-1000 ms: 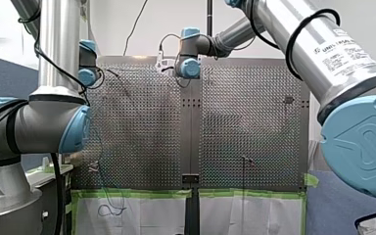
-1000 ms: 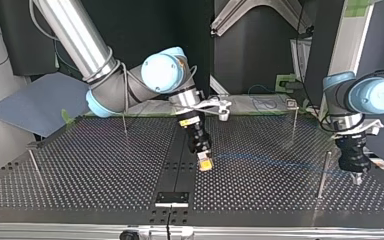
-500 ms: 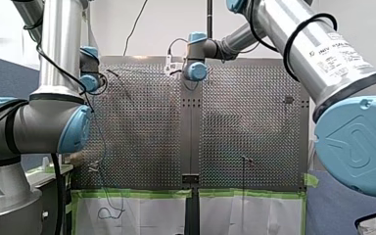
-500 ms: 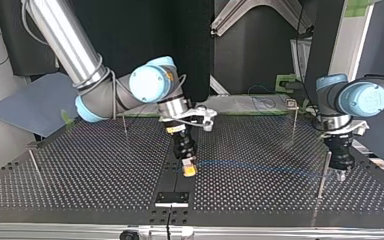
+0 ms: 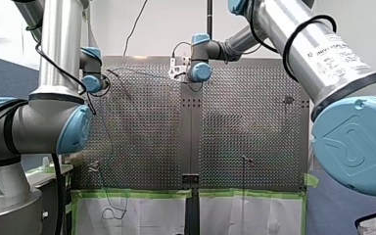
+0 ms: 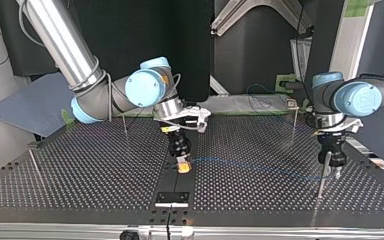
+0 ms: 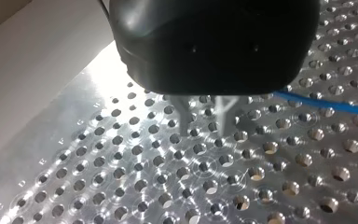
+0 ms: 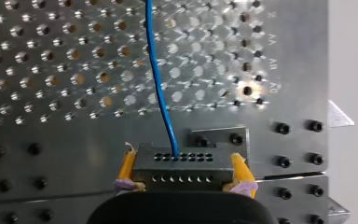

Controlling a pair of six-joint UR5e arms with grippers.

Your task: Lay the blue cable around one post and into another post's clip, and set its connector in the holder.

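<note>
My right gripper (image 8: 181, 186) is shut with its yellow pads on the dark grey connector (image 8: 182, 168). The blue cable (image 8: 161, 93) runs out of the connector over the perforated table. In the top view this gripper (image 6: 181, 166) hangs low over the centre strip, a little behind the holder (image 6: 172, 198). The cable (image 6: 260, 167) trails from it toward the post (image 6: 322, 175) at the right. My left gripper (image 6: 336, 172) stands just beside that post. In the left wrist view its metal fingers (image 7: 185, 119) stand apart with nothing between them, so my left gripper (image 7: 203, 130) is open; the cable (image 7: 326, 105) passes beside it.
Thin posts stand at the top view's back right (image 6: 294, 125), back left (image 6: 125, 125) and far left (image 6: 35, 165). A screwed plate (image 8: 219, 135) lies just ahead of the connector. In the front view the cable's slack loops (image 5: 110, 211) over white paper at the table's near edge.
My right gripper carried the connector toward the top view's left and nearer the holder. My left gripper moved left to the post and let go of the cable, its fingers now apart.
</note>
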